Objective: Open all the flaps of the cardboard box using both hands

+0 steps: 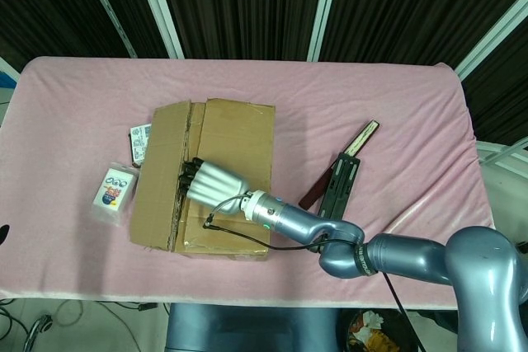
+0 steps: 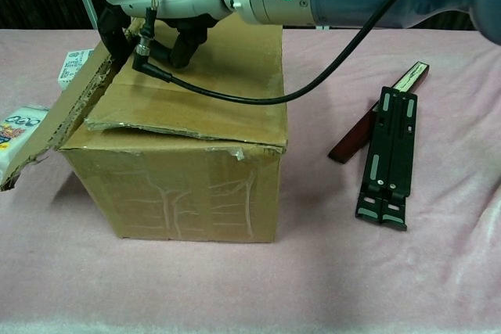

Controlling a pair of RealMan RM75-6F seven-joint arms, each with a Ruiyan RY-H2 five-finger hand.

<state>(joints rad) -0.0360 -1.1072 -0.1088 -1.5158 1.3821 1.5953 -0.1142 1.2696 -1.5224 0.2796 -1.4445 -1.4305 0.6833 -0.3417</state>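
Note:
The brown cardboard box (image 1: 239, 138) stands left of the table's middle, and it fills the left of the chest view (image 2: 188, 185). Its left flap (image 1: 161, 171) is raised and tilts outward (image 2: 70, 107). The right flap (image 1: 243, 133) lies nearly flat on top, slightly lifted at its torn front edge. My right hand (image 1: 213, 183) reaches across the right flap to the seam. Its dark fingertips (image 2: 113, 33) point down into the gap at the left flap's edge, and I see nothing held in them. Of my left hand only a dark fingertip shows, at the head view's left edge.
A black folding stand (image 1: 340, 183) and a dark red strip (image 1: 363, 138) lie right of the box. A small printed packet (image 1: 113, 191) and a white carton (image 1: 139, 142) lie against the box's left side. A cable (image 2: 235, 95) trails from my wrist over the box top.

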